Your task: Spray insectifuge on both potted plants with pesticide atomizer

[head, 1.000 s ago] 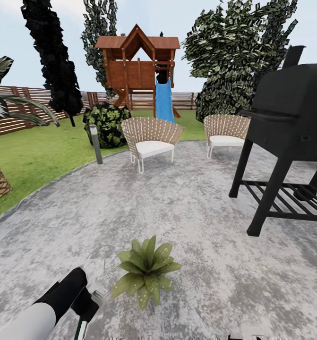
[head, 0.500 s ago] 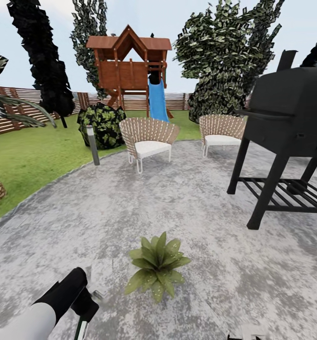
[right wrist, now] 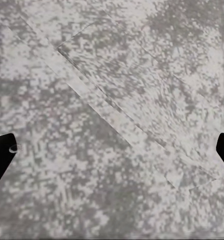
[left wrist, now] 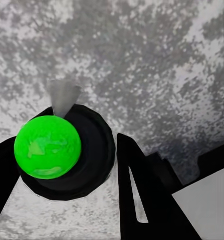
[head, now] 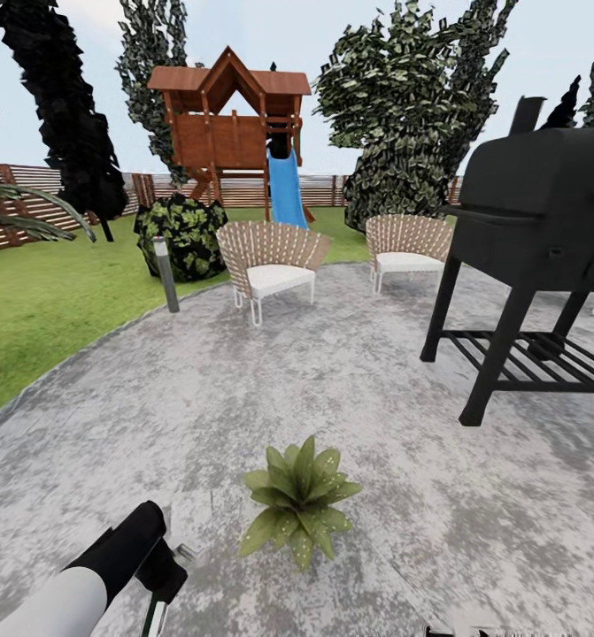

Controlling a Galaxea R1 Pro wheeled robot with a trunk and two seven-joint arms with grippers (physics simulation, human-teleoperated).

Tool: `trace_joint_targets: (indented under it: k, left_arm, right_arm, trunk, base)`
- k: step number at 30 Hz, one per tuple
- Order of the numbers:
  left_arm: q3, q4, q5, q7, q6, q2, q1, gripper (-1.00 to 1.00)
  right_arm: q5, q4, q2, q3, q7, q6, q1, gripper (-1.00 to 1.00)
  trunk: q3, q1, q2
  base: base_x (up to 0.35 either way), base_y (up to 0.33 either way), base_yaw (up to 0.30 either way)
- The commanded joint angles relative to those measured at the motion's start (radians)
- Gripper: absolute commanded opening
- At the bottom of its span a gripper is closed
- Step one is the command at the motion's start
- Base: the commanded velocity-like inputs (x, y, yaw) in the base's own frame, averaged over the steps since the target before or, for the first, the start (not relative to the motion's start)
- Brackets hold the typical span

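Note:
One potted plant [head: 298,497], a low rosette of pointed green leaves, stands on the grey paved patio [head: 350,389] just ahead of me; its pot is hidden under the leaves. My left gripper [head: 158,609] hangs at the lower left, about a hand's width left of the plant. It is shut on the slim green-and-white pesticide atomizer [head: 154,617]. In the left wrist view the atomizer [left wrist: 47,146] shows end-on as a black round body with a bright green dome between the dark fingers [left wrist: 137,195]. My right gripper [right wrist: 112,150] is open over bare paving.
A black barbecue grill [head: 536,248] on legs stands at the right. Two wicker chairs [head: 270,257] [head: 407,248] sit at the patio's far edge, with a grey bollard lamp [head: 165,274] to their left. Lawn, a palm, a wooden play tower with a blue slide [head: 283,186] and the fence lie beyond.
The whole picture has slid left, so the camera has turned a little to the right. The plant now sits nearer the picture's middle. My left arm holds the same pose.

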Motion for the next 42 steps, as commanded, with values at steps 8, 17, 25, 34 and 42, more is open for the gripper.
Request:
trace_joint_targets:
  k: [8,17,25,34,42]
  left_arm:
    - [-0.003,-0.002,-0.015,-0.01,0.001,-0.004,0.0,-1.0]
    - [-0.002,0.0,-0.009,0.133,0.004,-0.005,0.0,-1.0]
    - [-0.001,0.002,-0.007,0.127,0.005,-0.006,0.0,-1.0]
    - [-0.007,0.016,-0.009,0.125,0.001,-0.004,0.001,-1.0]
    - [-0.021,0.017,-0.04,0.123,-0.059,0.008,0.001,-1.0]
  right_arm:
    - [0.01,0.003,0.0,-0.007,-0.004,-0.004,-0.001,1.0]
    - [0.01,0.003,0.0,-0.007,-0.004,-0.004,-0.001,1.0]
    - [0.01,0.002,0.0,-0.007,-0.004,-0.004,-0.001,1.0]
    - [0.01,0.002,0.0,-0.007,-0.004,-0.004,-0.001,1.0]
    - [0.014,0.006,-0.005,-0.005,-0.003,-0.004,-0.001,1.0]
  trunk:
    - [0.002,0.0,0.0]
    - [0.003,0.0,0.0]
    - [0.003,0.0,0.0]
    - [0.003,0.0,0.0]
    - [0.003,0.0,0.0]
  base:
    - [0.0,0.0,-0.272]
    - [0.025,0.046,-0.277]
    - [0.141,0.269,-0.278]
    - [0.068,0.132,-0.277]
    - [0.001,0.001,-0.094]
